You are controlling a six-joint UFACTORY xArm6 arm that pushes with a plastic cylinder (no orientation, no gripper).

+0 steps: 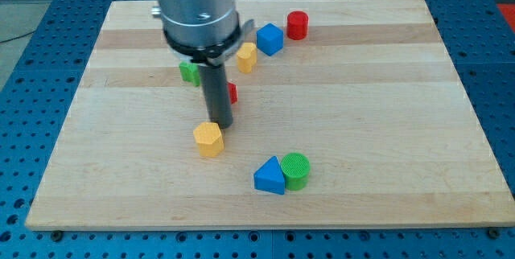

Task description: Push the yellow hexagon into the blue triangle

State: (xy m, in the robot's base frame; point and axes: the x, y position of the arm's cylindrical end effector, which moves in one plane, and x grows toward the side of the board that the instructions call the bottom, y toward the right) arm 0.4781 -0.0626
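Note:
The yellow hexagon (208, 139) lies left of the board's middle, toward the view's bottom. The blue triangle (270, 176) lies to its lower right, touching a green cylinder (295, 170) on its right side. My tip (220, 123) is at the end of the dark rod, right at the hexagon's upper right edge, touching or nearly touching it. The hexagon and the triangle are apart, with a gap of bare wood between them.
A red block (232, 92) is partly hidden behind the rod. A green block (190, 71), a second yellow block (246, 57), a blue cube (269, 39) and a red cylinder (298, 25) lie near the view's top. The wooden board (386, 130) ends close below the triangle.

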